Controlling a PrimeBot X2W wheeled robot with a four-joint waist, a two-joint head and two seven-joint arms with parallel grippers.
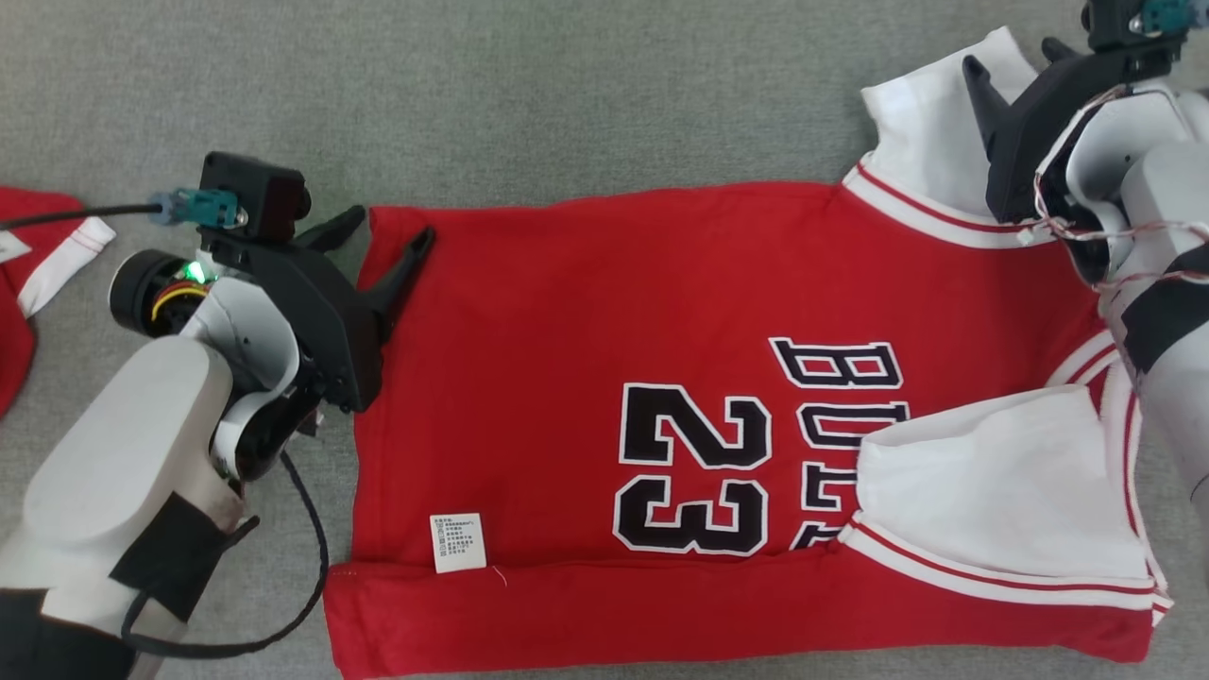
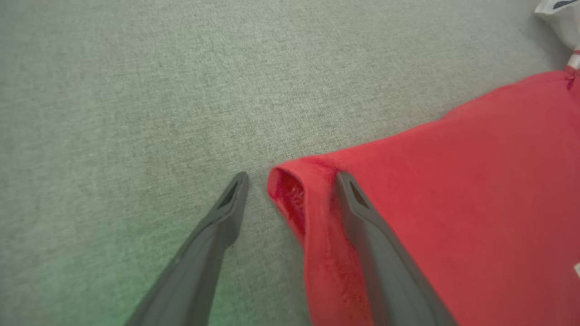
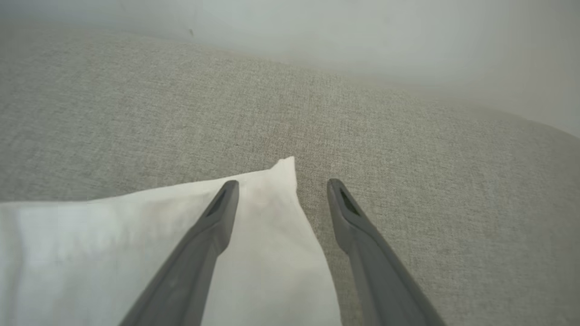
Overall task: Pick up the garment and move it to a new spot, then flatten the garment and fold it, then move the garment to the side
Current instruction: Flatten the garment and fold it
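- Garment [image 1: 567,378], a red jersey, lay spread sideways on the grey cloth [image 1: 567,94], hem toward the robot's left and collar end toward its right.
- Its near right corner lay inside the head view.
- A white sleeve [image 1: 992,491] was folded over the garment's front and hid part of the black lettering [image 1: 841,368]. Only "BU" and fragments showed beside the 23 [image 1: 694,467].
- A label [image 1: 458,543] sat near the garment's near hem corner, its print too small to read.
- The left gripper [image 1: 389,227] was at the garment's far hem corner with its fingers spread wide, gripping nothing.
- In the left wrist view one finger was over the red cloth and the other over the grey. I could not tell whether either touched.
- The right gripper [image 1: 1013,57] was at the garment's far white sleeve, partly cut off by the head view's top edge. It was wide open and empty.
- In the right wrist view the sleeve's corner lay between its fingers.
- Another red and white item [image 1: 28,274] lay well left of the garment, mostly out of frame.
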